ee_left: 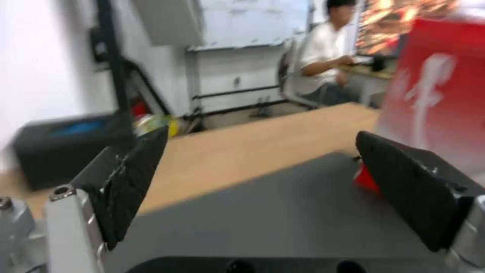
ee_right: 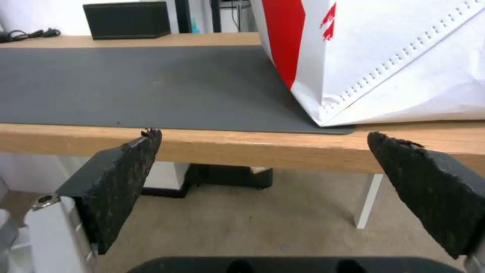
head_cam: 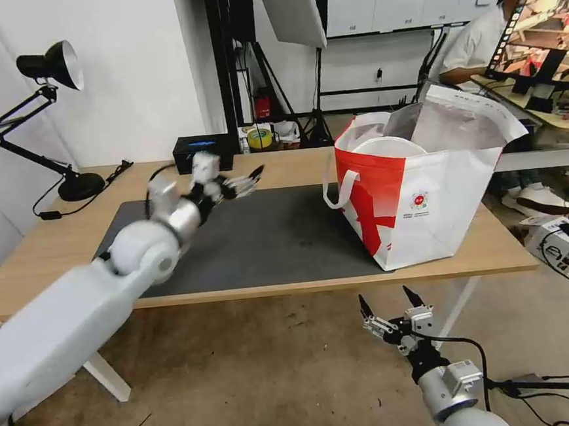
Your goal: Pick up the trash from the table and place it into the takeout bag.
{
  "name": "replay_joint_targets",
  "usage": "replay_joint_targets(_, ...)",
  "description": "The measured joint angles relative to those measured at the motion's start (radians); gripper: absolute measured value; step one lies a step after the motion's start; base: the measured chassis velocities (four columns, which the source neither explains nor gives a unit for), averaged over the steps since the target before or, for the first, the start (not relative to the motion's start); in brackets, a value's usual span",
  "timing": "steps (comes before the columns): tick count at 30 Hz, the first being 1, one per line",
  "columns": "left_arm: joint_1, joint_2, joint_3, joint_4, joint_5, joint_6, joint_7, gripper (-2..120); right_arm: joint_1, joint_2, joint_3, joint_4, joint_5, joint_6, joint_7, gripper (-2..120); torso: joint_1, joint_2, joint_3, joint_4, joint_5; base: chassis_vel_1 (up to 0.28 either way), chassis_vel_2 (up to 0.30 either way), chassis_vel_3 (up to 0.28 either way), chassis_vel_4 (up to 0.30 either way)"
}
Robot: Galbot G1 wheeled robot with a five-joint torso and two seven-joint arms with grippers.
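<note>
Takeout bag (head_cam: 420, 189): upright on surface (head_cam: 281, 167). Our left gripper (head_cam: 246, 180), released, empty above mat (head_cam: 260, 241); right gripper (head_cam: 391, 303) released, parked below edge.

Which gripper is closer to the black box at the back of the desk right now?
Left. The open left gripper hovers over the dark grey mat, just in front of the black rectangular box. The open right gripper hangs below the light-wood table's front edge, much farther away.

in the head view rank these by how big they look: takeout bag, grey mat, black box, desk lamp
1. grey mat
2. takeout bag, close behind the mat
3. desk lamp, spread wide but thin
4. black box

The lamp and box stand farther back, so their true sizes stay unsure.
</note>
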Motion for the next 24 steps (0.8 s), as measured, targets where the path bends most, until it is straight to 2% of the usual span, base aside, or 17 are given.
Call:
replay_joint_targets(1, 0.000, 0.000, 0.000, 0.000, 0.000, 0.000, 0.000, 100, 0.000, 0.000, 0.000, 0.000, 0.000, 0.000, 0.000, 100, 0.000, 0.000, 0.000, 0.0000, 0.0000, 0.000, 0.000, 0.000, 0.000)
replay_joint_targets(3, 0.075, 0.028, -0.056, -0.009, 0.021, -0.021, -0.004, 100, 0.000, 0.000, 0.000, 0.000, 0.000, 0.000, 0.000, 100, 0.000, 0.000, 0.000, 0.0007, 0.0019, 0.000, 0.000, 0.000, 0.000)
replay_joint_targets(6, 0.146, 0.041, -0.108, -0.005, 0.033, -0.040, -0.003, 100, 0.000, 0.000, 0.000, 0.000, 0.000, 0.000, 0.000, 100, 0.000, 0.000, 0.000, -0.0001, 0.0003, 0.000, 0.000, 0.000, 0.000)
replay_joint_targets(9, 0.201, 0.051, -0.152, -0.005, 0.035, -0.057, -0.003, 100, 0.000, 0.000, 0.000, 0.000, 0.000, 0.000, 0.000, 100, 0.000, 0.000, 0.000, -0.0003, 0.0016, 0.000, 0.000, 0.000, 0.000)
replay_joint_targets(12, 0.297, 0.056, -0.227, -0.016, 0.045, -0.083, -0.009, 100, 0.000, 0.000, 0.000, 0.000, 0.000, 0.000, 0.000, 100, 0.000, 0.000, 0.000, -0.0002, 0.0011, 0.000, 0.000, 0.000, 0.000)
replay_joint_targets(13, 0.297, 0.056, -0.227, -0.016, 0.045, -0.083, -0.009, 100, 0.000, 0.000, 0.000, 0.000, 0.000, 0.000, 0.000, 100, 0.000, 0.000, 0.000, -0.0002, 0.0011, 0.000, 0.000, 0.000, 0.000)
replay_joint_targets(20, 0.476, 0.006, -0.382, -0.042, 0.092, -0.088, -0.020, 100, 0.000, 0.000, 0.000, 0.000, 0.000, 0.000, 0.000, 100, 0.000, 0.000, 0.000, -0.0003, 0.0011, 0.000, 0.000, 0.000, 0.000)
replay_joint_targets(21, 0.476, 0.006, -0.382, -0.042, 0.092, -0.088, -0.020, 100, 0.000, 0.000, 0.000, 0.000, 0.000, 0.000, 0.000, 100, 0.000, 0.000, 0.000, -0.0003, 0.0011, 0.000, 0.000, 0.000, 0.000)
replay_joint_targets(24, 0.597, -0.035, -0.477, -0.059, 0.123, -0.103, -0.008, 100, 0.000, 0.000, 0.000, 0.000, 0.000, 0.000, 0.000, 100, 0.000, 0.000, 0.000, -0.0003, 0.0012, 0.000, 0.000, 0.000, 0.000)
